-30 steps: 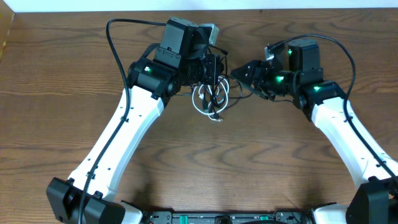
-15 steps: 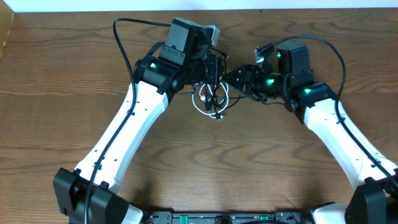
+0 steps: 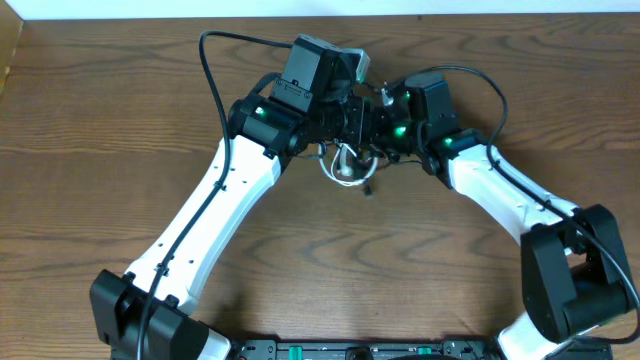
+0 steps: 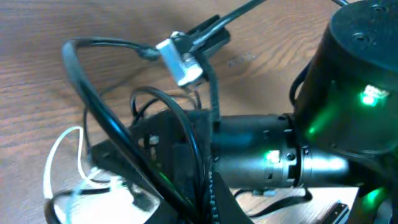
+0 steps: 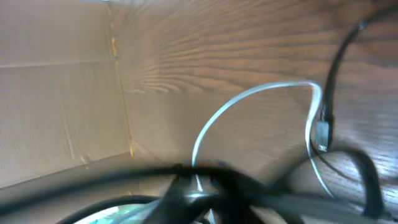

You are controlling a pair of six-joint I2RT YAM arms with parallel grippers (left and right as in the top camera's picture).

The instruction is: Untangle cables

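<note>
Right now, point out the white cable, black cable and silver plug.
white cable point(image 5: 249, 94), right wrist view, top of its arc
black cable point(image 4: 87, 93), left wrist view, outer bend of loop
silver plug point(image 4: 180, 59), left wrist view, middle of housing

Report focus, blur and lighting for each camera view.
Overhead: sharp and evenly lit, the cables small but legible. Left wrist: mostly sharp, though the green lights bloom. Right wrist: the white cable is fairly clear, but the dark foreground is smeared out of focus.

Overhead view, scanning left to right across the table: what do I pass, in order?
left arm → tangled cables → right arm
</note>
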